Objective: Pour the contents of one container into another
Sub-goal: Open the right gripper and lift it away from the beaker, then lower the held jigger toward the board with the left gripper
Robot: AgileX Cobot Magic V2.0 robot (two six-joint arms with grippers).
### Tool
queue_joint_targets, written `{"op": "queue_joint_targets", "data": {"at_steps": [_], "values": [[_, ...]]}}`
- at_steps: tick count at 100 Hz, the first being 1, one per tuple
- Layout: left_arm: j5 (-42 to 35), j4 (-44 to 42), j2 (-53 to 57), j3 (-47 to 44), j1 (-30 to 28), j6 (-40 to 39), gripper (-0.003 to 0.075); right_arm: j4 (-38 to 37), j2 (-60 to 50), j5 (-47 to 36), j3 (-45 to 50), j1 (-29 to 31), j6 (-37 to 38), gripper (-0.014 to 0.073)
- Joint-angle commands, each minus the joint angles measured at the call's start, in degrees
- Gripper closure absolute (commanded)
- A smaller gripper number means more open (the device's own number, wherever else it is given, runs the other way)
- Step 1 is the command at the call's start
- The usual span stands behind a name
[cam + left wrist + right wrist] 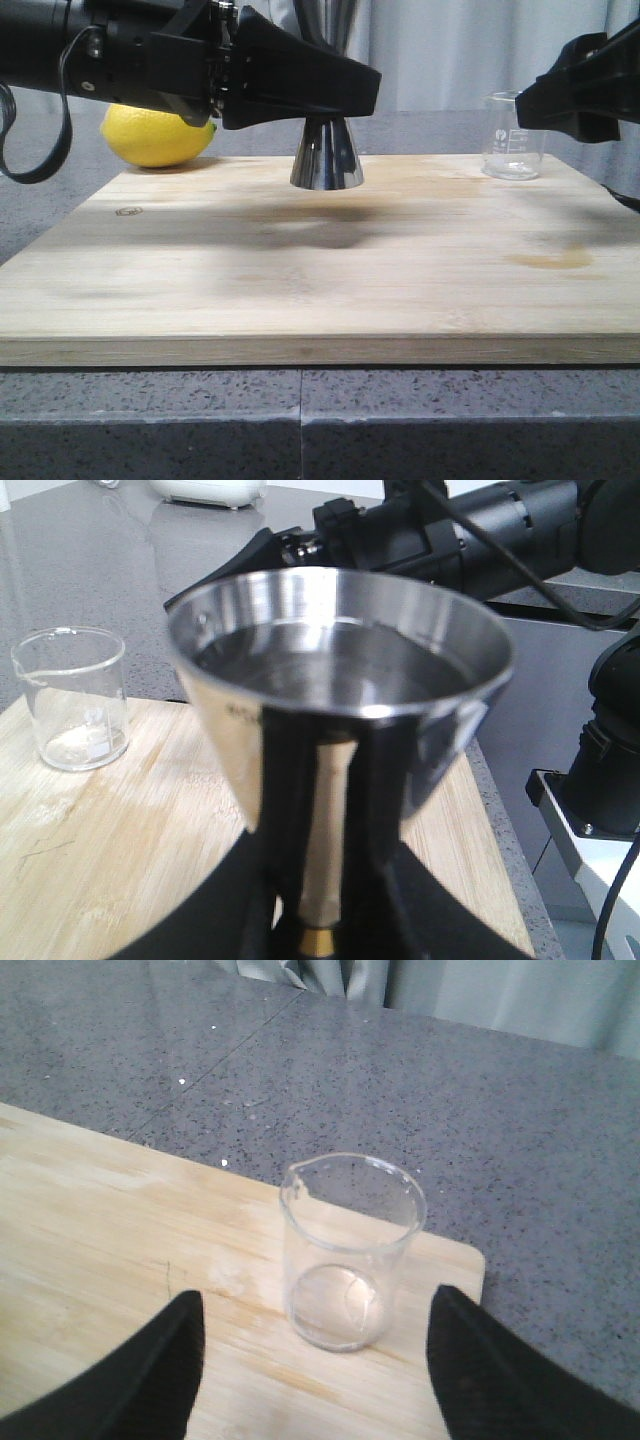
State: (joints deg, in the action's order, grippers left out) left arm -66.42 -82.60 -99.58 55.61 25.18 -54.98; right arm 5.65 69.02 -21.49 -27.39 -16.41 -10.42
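On the far left of your front view a lemon [158, 135] sits on the grey stone counter [300, 420], just behind the back left corner of the bamboo cutting board [320, 290]. A small round mark is burned into the board near its left edge, too small to read.

Moving in, your left gripper [330, 90] reaches across above the board, clamped on the steel double jigger [327, 155] at its narrow waist. The jigger's lower cone hangs upright clear of the board, with its shadow on the wood underneath. From the left wrist camera you look straight into the upper cup of the jigger [340, 670]: clear liquid stands high in it, close to the rim. A thin gold band shows at the waist between the black fingers [390, 900]. No engraving on the steel can be made out.

Further right there's a pale brown stain on the board, toward the right edge.

Then the glass beaker [514, 137], standing upright at the back right corner of the board, pouring lip facing left in the front view. There's white print on its wall, but it's too faint to read. In the right wrist camera the beaker [350, 1250] looks empty.

Your right gripper [585, 95] hovers just beside the beaker, released: its two fingers [500, 1370] stand wide apart on either side, touching nothing.
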Motion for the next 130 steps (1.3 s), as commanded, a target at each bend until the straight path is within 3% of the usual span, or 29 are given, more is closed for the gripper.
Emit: {"op": "queue_joint_targets", "data": {"at_steps": [1, 72, 130], "values": [[-11.37, 2.47, 2.83, 1.30, 0.57, -0.35, 0.0739, -0.77, -2.52, -1.54, -1.13, 0.34, -0.18, 0.0184], [-11.37, 2.47, 2.83, 1.30, 0.57, -0.35, 0.0739, -0.77, -23.00, 7.62, -2.54, 0.34, -0.18, 0.0184], [-11.37, 2.47, 2.83, 1.30, 0.57, -0.35, 0.0739, -0.81, -23.51, 8.28, -4.12, 0.34, -0.43, 0.0184]]}}
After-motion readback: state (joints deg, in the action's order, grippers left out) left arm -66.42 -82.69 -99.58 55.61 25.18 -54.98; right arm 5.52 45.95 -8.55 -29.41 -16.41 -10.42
